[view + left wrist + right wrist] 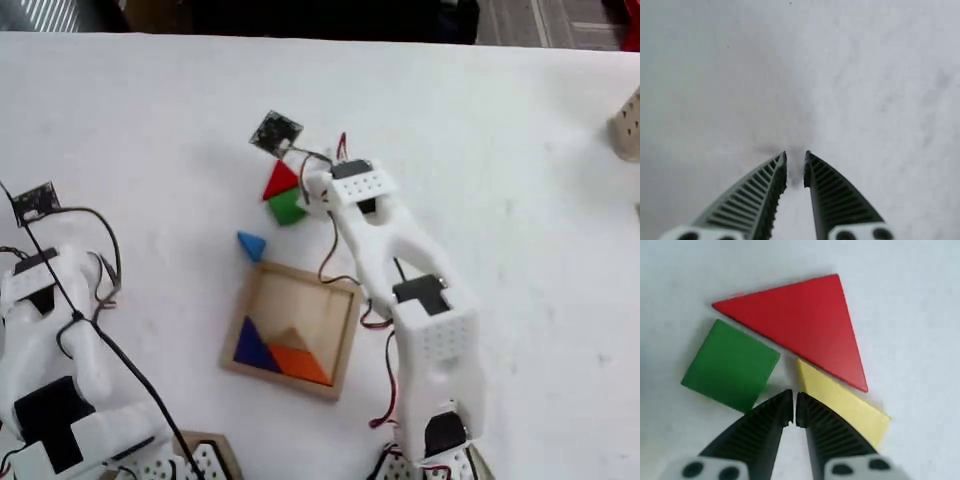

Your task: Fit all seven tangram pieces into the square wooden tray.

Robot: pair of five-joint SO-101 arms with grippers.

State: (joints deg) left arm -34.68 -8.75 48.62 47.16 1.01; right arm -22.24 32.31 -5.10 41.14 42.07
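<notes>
The square wooden tray (303, 276) lies at mid-table. Inside it, a dark blue triangle (254, 346) and an orange parallelogram (301, 364) fill the near corner. A small light blue triangle (251, 244) rests just beyond the tray's far left corner. Farther back sit a red triangle (800, 322), a green square (730, 362) and a yellow piece (845, 405), close together. My right gripper (794, 404) hovers shut over the gap between the green square and the yellow piece, holding nothing. Over bare white table, my left gripper (795, 167) is shut and empty.
The right arm (385, 250) stretches along the tray's right side, trailing cables. The left arm (45, 350) stays at the near left. Small dark boards (275, 133) (35, 201) sit on the grippers. A tan perforated object (628, 125) stands at the right edge.
</notes>
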